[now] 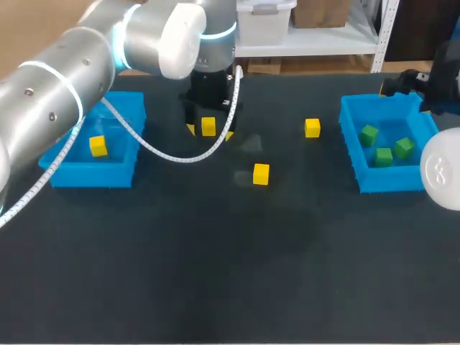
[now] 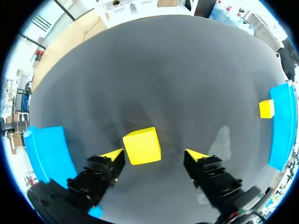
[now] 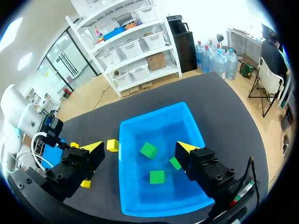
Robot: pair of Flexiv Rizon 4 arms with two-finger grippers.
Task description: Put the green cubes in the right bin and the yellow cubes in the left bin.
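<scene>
- L arm is at the grasp step. The left gripper [image 2: 154, 155] is down at the table [image 1: 215, 273], jaws wide, w/ a yellow cube [image 2: 141, 145] sitting betw. its fingers.
- One tip is about against the cube's side and the other is clear of it, so no grip yet. The cube looks to be resting on the table.
- Next move, I'd say: close on that cube, lift, and carry it over to the left bin [image 1: 90, 175], which already holds one yellow cube [image 1: 98, 146].
- The cube sits off-centre and a bit skewed to the fingers, so closing may nudge or turn it before it's pinched.
- Two other yellow cubes lie loose: one mid-table [image 1: 261, 174], one near the right bin [image 1: 312, 128].
- The right gripper [image 3: 140, 148] hangs over the right bin [image 3: 135, 200], fingers apart, holding nothing.
- Three green cubes [image 3: 157, 177] are inside. I see no green on the table, so the green half looks done.
</scene>
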